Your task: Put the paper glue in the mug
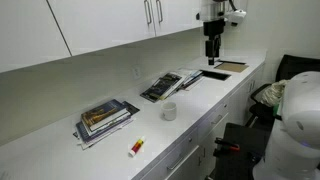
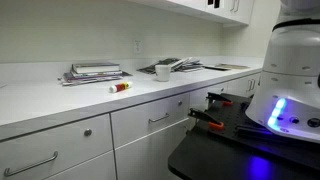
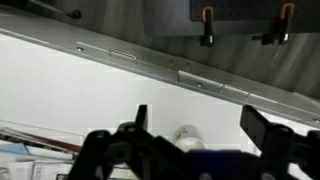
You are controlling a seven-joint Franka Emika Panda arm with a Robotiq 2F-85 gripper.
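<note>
While your gripper (image 1: 212,52) hung high over the middle of the desk (image 1: 50,152), jaws spread and empty, nothing of the task was done: the paper glue (image 1: 136,147) lay near the front edge, apart from the mug (image 1: 169,111) at mid-desk; grasp, carry and drop were left.

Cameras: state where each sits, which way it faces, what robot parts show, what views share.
Exterior view: high, looking down along the counter; gripper hangs above mid-counter.
Exterior view: low, off the counter's front; gripper tip at top edge.
Wrist view: looks down between open fingers at the counter.
Shared: both exterior views show paper glue and mug.
</note>
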